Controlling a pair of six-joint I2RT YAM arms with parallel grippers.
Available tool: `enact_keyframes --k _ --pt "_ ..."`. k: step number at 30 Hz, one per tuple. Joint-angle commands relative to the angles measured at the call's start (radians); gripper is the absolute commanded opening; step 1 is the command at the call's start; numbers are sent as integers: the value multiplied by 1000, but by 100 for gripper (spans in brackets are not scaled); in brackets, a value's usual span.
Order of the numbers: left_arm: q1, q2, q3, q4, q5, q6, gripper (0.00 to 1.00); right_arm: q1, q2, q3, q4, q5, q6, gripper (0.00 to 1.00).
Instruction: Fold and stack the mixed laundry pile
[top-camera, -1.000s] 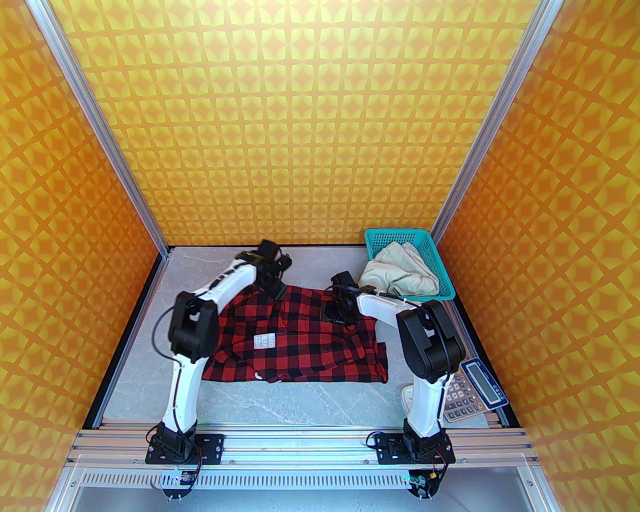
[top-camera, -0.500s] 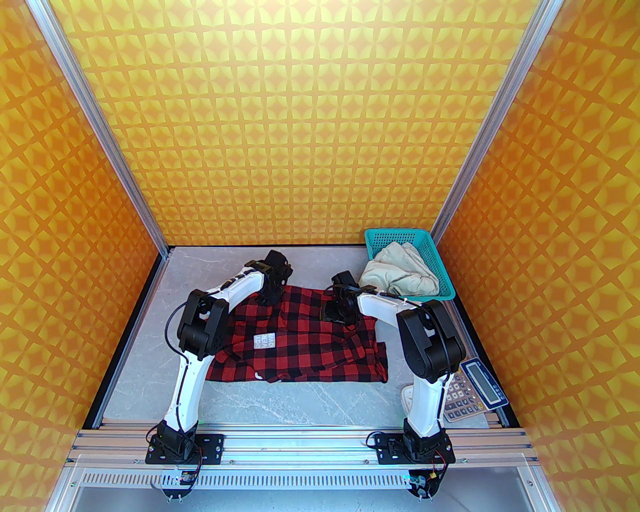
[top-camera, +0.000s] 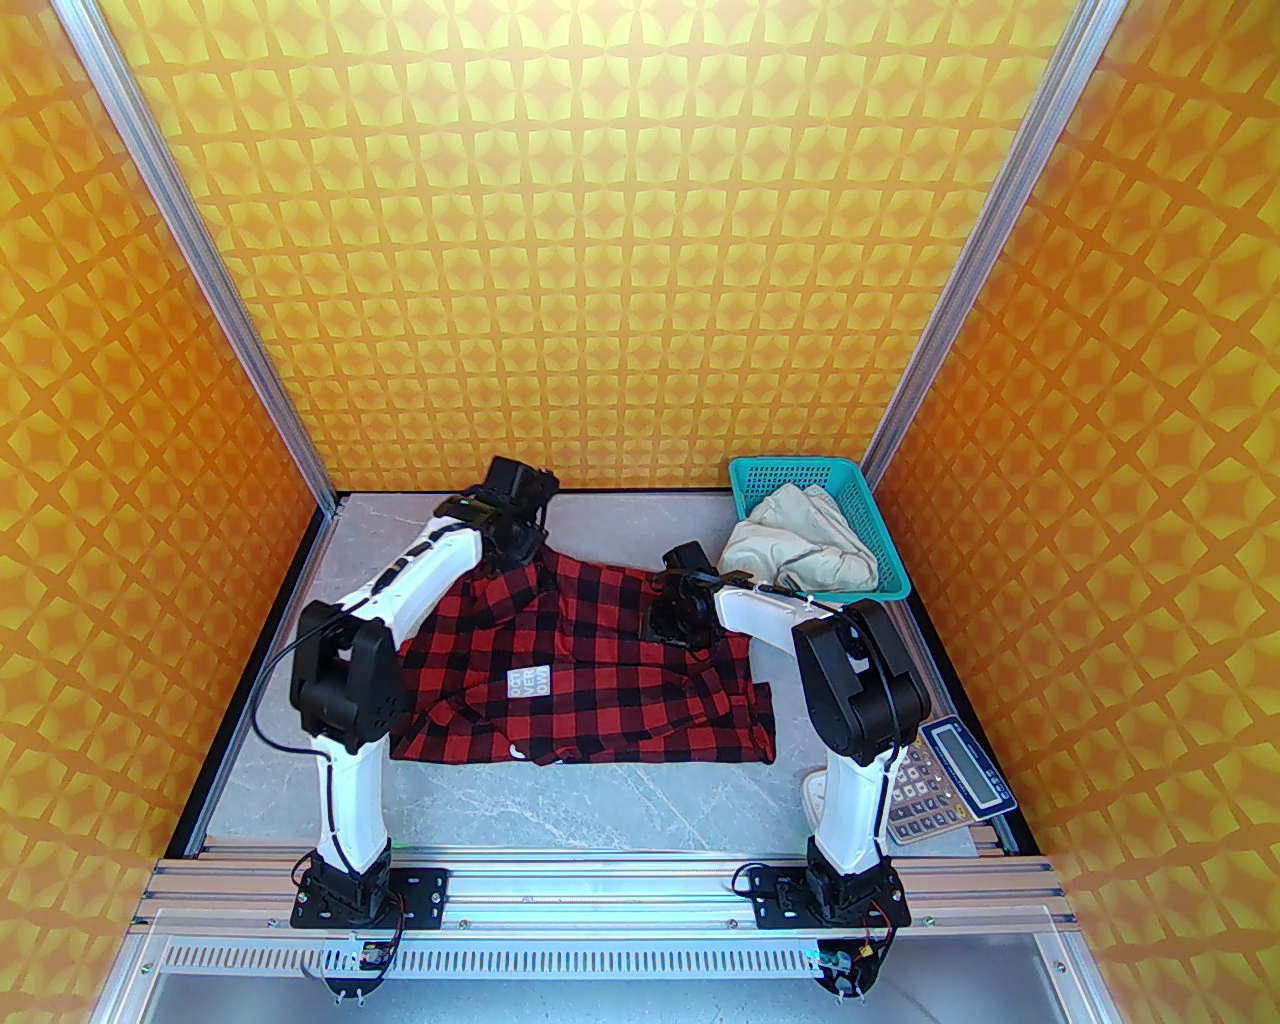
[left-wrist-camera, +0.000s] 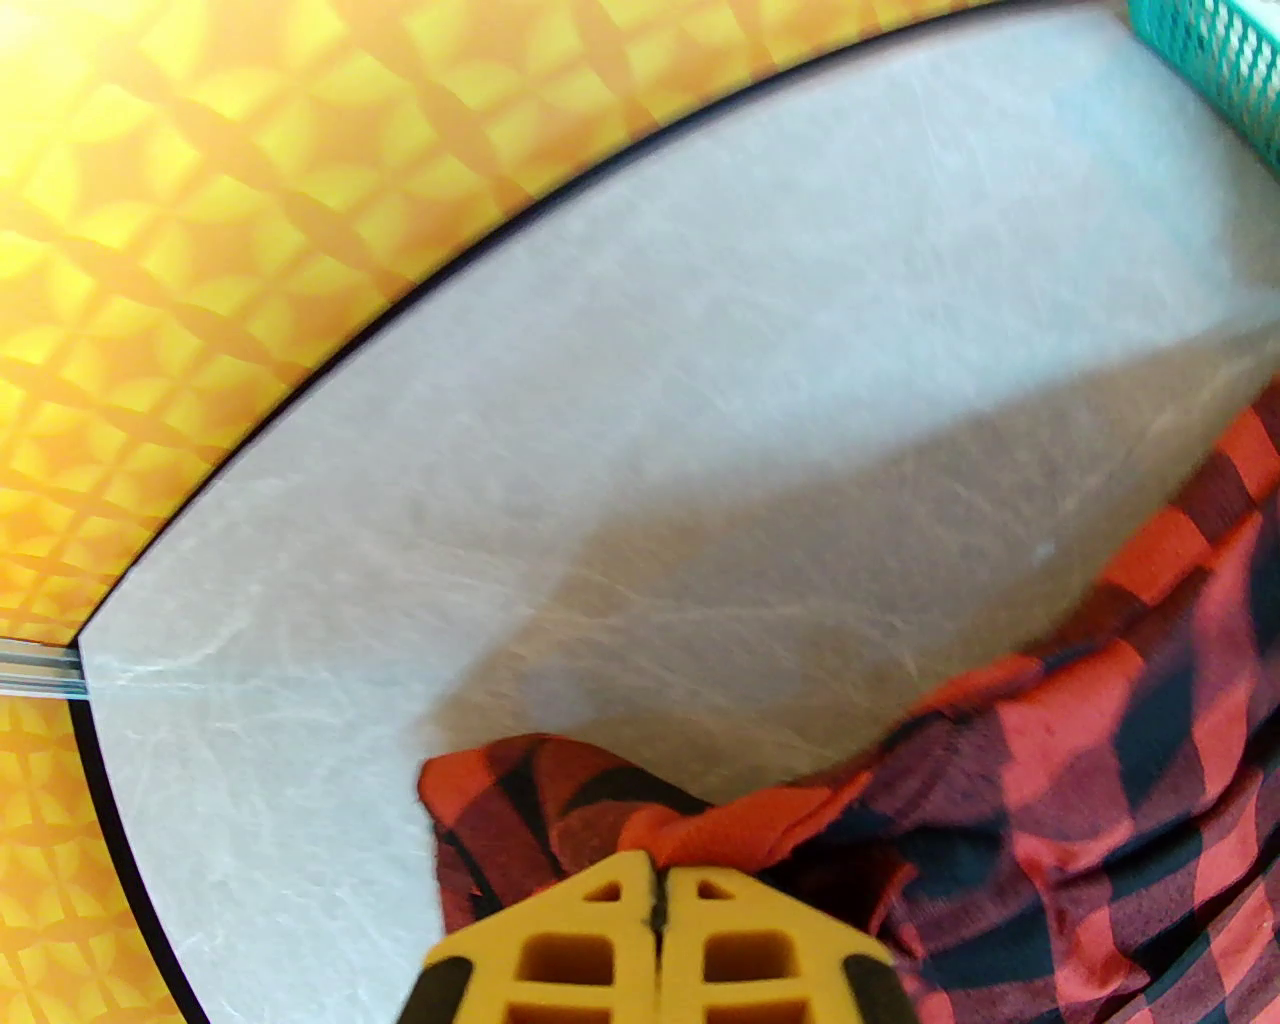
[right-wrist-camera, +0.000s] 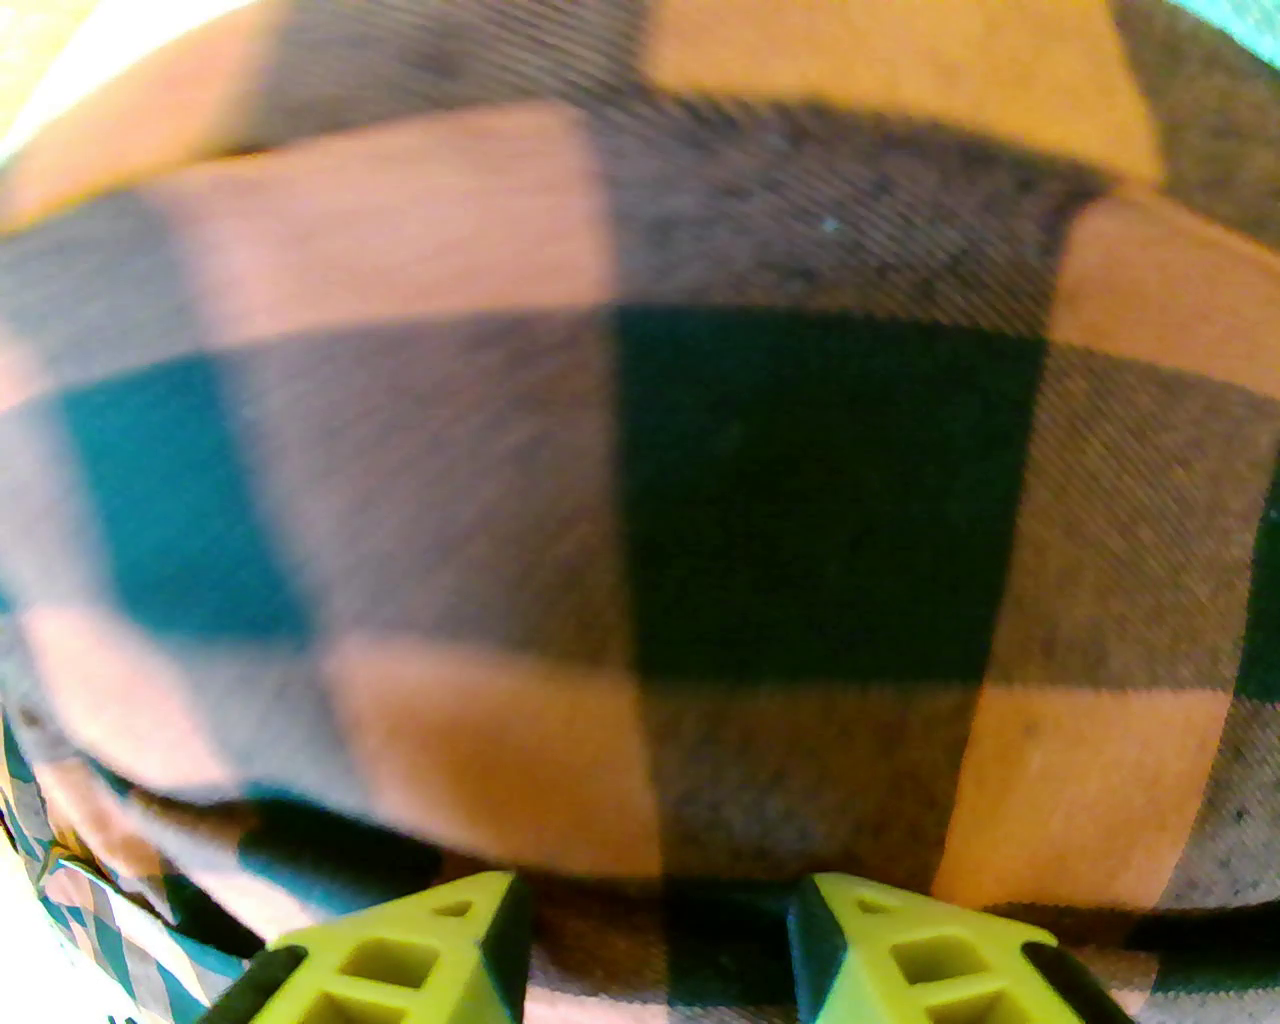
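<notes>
The red-and-black checked shirt lies spread over the middle of the table, white patch up. My left gripper is shut on the shirt's far left corner, which is drawn out toward the back left; in the left wrist view the yellow fingers meet on a bunched fold of the shirt. My right gripper rests on the shirt's far right part, jaws apart; the right wrist view has its fingertips spread against the checked cloth. The cream trousers lie crumpled in the basket.
A teal mesh basket stands at the back right, its corner also in the left wrist view. A calculator lies at the near right beside the right arm. Bare grey tabletop runs along the near side.
My left gripper closed on the shirt's far edge, then moved back and to the left, pulling that corner outward and spreading the shirt wider. The right arm stayed still.
</notes>
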Motion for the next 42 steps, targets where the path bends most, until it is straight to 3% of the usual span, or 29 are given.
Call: enact_keyframes --k 1,4,6,7,9,10,13,17,20,25,28,33,42 --pt "41 -43 -2 44 63 -11 0 -8 58 -29 -23 -4 15 49" --pt "69 -58 35 31 140 6 0 -11 65 -31 -26 -2 16 49" --pt "73 -44 90 -17 207 50 6 -12 68 -33 -25 -2 20 49" --pt "75 -23 127 -50 223 71 13 -11 69 -32 -23 -3 21 49" --pt "83 38 214 -128 227 80 39 -11 73 -29 -23 -8 23 49" --pt "94 78 263 -166 227 61 46 -11 74 -27 -25 -10 22 49" --pt "127 118 302 -196 231 -21 47 -12 58 -20 -43 -14 19 49" --pt "149 -3 119 -120 246 -119 47 -12 -11 -12 -58 -10 13 50" --pt "171 -130 -103 -72 264 -243 49 -13 -59 12 -56 -44 0 50" --pt "237 -349 -579 94 321 -429 60 11 -137 14 35 -125 -49 50" --pt "283 -390 -718 156 385 -460 65 48 -146 16 75 -137 -78 50" --pt "285 -300 -742 282 482 -511 69 79 -99 45 86 -147 -49 50" --pt "280 -126 -602 397 530 -605 48 80 -113 47 70 -105 -34 50"
